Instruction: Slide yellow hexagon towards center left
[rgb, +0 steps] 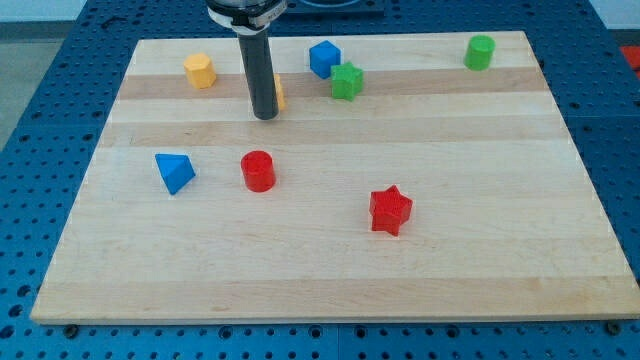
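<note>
My tip, the lower end of the end effector, is a plain dark rod with nothing to open or close and nothing held; it rests on the desk in the upper middle-left of the board. Just behind it, on the view's right side of the rod, a sliver of a yellow-orange block shows, mostly hidden, so I cannot tell its shape or whether the rod touches it. The yellow hexagon, the block to be moved, lies up and to the view's left of my tip, near the board's top-left corner and apart from the rod. Center left of the board is below the hexagon, toward the view's bottom, so the push would have to come from the hexagon's far, upper side; my tip currently sits on the wrong side, below and to the right of it. In that target area a blue block, wedge-like, already lies, with a red cylinder beside it. Further off are a blue cube, a green star, a green cylinder and a red star.
</note>
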